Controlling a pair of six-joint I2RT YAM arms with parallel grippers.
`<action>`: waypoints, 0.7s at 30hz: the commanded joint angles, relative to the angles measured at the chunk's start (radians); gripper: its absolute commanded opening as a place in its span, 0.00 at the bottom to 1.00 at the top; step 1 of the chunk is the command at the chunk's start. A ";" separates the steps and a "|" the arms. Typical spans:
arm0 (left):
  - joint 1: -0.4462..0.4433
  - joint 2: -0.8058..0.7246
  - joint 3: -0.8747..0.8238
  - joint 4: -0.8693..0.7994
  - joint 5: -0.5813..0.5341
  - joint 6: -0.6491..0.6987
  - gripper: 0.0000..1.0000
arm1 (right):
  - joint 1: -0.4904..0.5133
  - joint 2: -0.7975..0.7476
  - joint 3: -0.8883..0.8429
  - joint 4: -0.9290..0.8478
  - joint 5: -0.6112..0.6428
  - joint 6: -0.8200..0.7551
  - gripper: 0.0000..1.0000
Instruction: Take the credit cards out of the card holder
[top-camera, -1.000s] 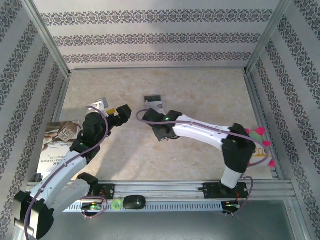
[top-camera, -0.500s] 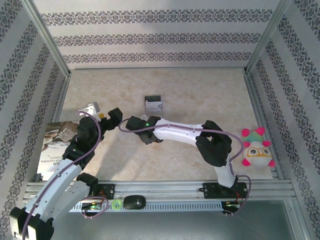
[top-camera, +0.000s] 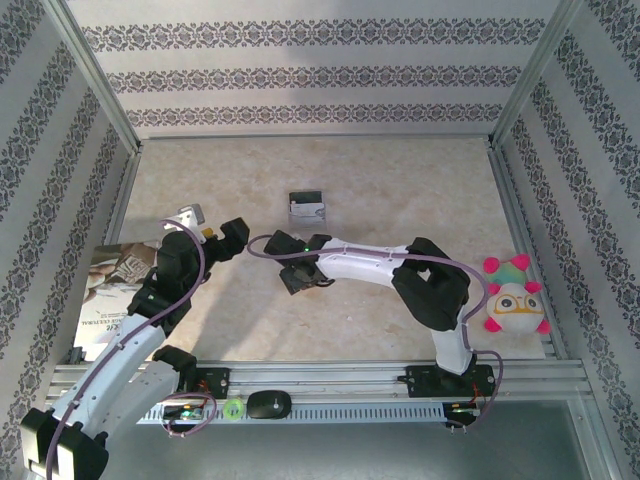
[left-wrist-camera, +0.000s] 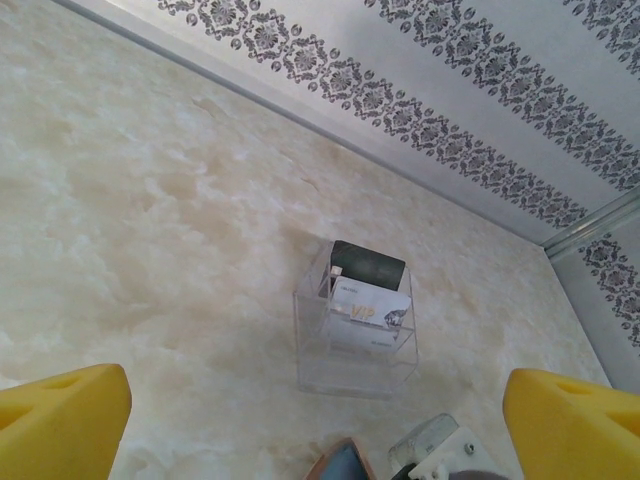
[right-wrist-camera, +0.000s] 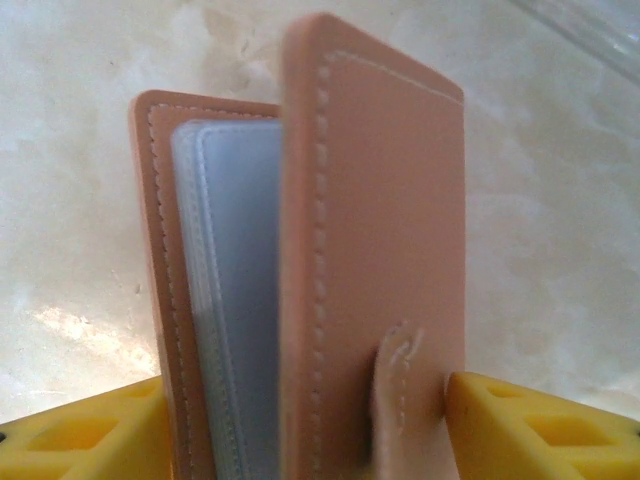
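Card holder (right-wrist-camera: 370, 250) stands partly open between the fingers of my right hand (right-wrist-camera: 310, 430), cannot tell if clamped; left hand (left-wrist-camera: 315, 430) spread wide nearby, so I'd steady one half before pinching a card.

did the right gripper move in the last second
Yes. In the top view the right gripper has slid left and toward the near edge, away from the clear case.

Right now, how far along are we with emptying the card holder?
Early. Done: the tan card holder stands partly opened, blue-grey sleeves showing. In hand: it sits between the right fingers, grip unclear; the left fingers are spread wide, holding nothing, facing the clear case. Still to do: pulling the cards out of the sleeves.
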 joint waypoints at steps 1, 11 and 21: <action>0.016 0.004 0.008 0.009 0.027 0.014 0.95 | -0.032 -0.064 -0.052 0.076 -0.089 0.041 0.68; 0.021 0.010 0.010 0.008 0.043 0.018 0.95 | -0.041 -0.158 -0.114 0.159 -0.177 0.021 0.83; 0.032 0.011 -0.001 0.021 0.052 0.012 0.95 | -0.008 -0.091 -0.042 0.039 -0.029 -0.046 0.80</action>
